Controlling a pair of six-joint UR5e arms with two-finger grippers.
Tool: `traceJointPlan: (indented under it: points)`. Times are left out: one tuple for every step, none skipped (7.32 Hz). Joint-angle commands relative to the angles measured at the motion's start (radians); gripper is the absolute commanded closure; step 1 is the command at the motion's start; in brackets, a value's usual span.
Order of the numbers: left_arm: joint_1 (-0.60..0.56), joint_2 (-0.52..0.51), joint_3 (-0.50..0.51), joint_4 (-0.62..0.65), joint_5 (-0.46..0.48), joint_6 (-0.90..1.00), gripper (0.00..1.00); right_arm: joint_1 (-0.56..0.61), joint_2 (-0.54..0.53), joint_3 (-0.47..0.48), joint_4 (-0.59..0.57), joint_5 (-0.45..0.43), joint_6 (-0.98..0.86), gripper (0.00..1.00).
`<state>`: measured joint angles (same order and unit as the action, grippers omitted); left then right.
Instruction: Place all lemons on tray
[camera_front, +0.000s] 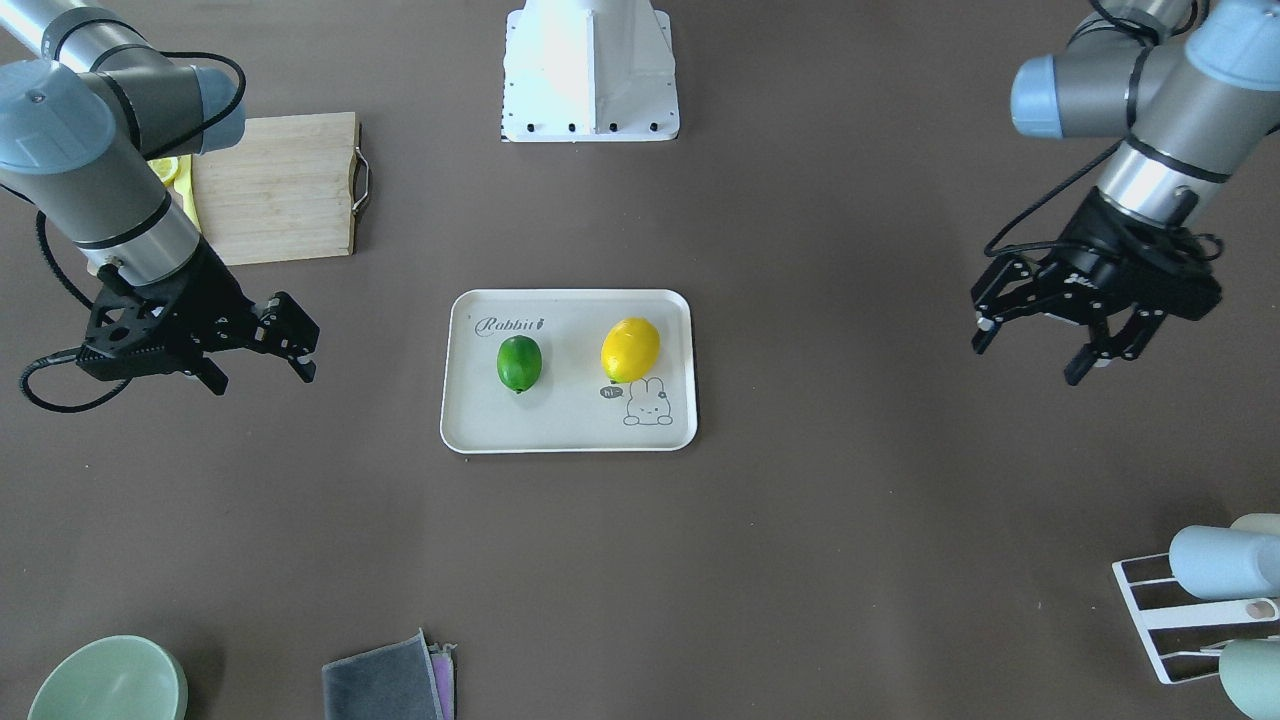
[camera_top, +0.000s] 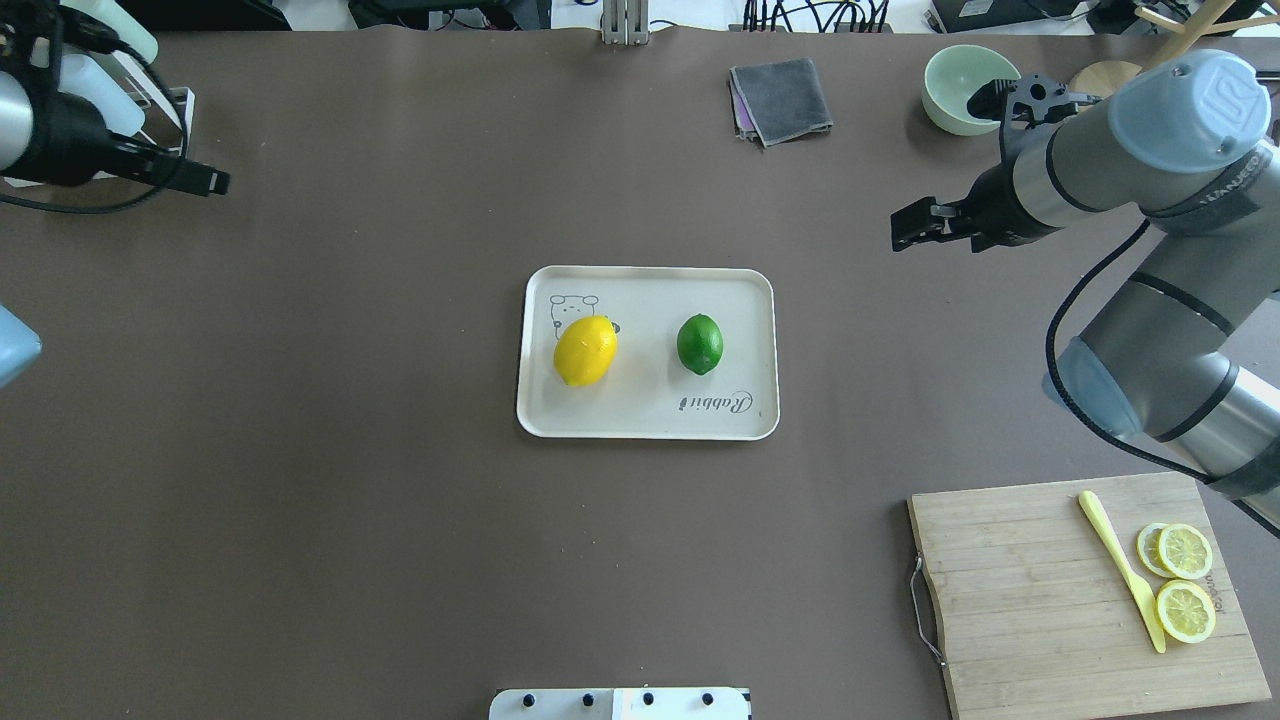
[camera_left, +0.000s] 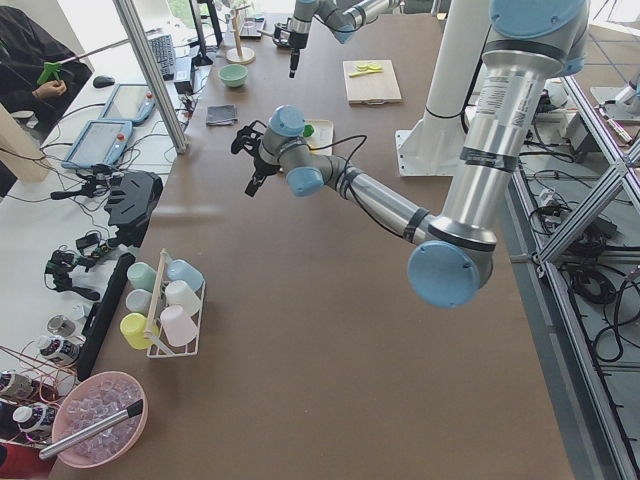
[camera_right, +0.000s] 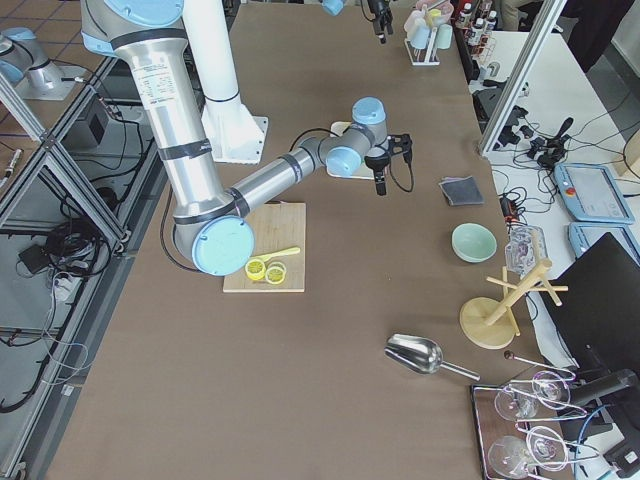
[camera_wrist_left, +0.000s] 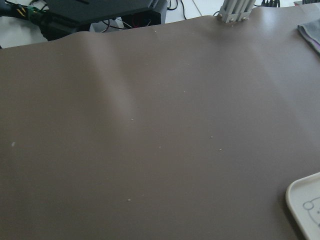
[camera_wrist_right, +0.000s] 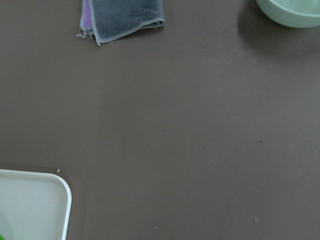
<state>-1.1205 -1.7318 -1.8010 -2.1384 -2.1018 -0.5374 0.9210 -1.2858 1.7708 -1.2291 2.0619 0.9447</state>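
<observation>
On tray (camera_front: 470, 420): yellow lemon (camera_front: 630, 349), green lemon (camera_front: 519, 362), apart.
My left gripper (camera_front: 1030, 352): spread, empty.
My right gripper (camera_front: 260, 375): spread, empty.
Care: I avoid nudging tray; seems done.

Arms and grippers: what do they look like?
Both the left arm and right arm are silver-grey tubes with pale blue joint caps and black cables looping to the wrists. The left gripper and right gripper are black, with angular linkage fingers.
</observation>
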Motion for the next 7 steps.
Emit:
traceJointPlan:
  points:
    - [-0.188, 0.132, 0.02, -0.003, -0.073, 0.186, 0.02, 0.147, -0.08, -0.001, -0.024, 0.165, -0.187, 0.0]
    - [-0.22, 0.15, 0.061, -0.001, -0.075, 0.189, 0.02, 0.215, -0.149, 0.002, -0.023, 0.231, -0.318, 0.0]
    - [-0.266, 0.182, 0.081, 0.006, -0.079, 0.191, 0.02, 0.267, -0.224, 0.01, -0.023, 0.242, -0.422, 0.0]
    - [-0.287, 0.233, 0.077, 0.009, -0.114, 0.256, 0.02, 0.319, -0.309, 0.007, -0.023, 0.257, -0.557, 0.0]
    - [-0.335, 0.27, 0.081, 0.04, -0.154, 0.386, 0.02, 0.379, -0.395, 0.0, -0.024, 0.258, -0.707, 0.0]
    - [-0.388, 0.27, 0.066, 0.127, -0.191, 0.431, 0.02, 0.437, -0.465, -0.007, -0.026, 0.253, -0.815, 0.0]
    - [-0.445, 0.256, 0.049, 0.215, -0.272, 0.433, 0.02, 0.488, -0.516, -0.01, -0.026, 0.261, -0.863, 0.0]
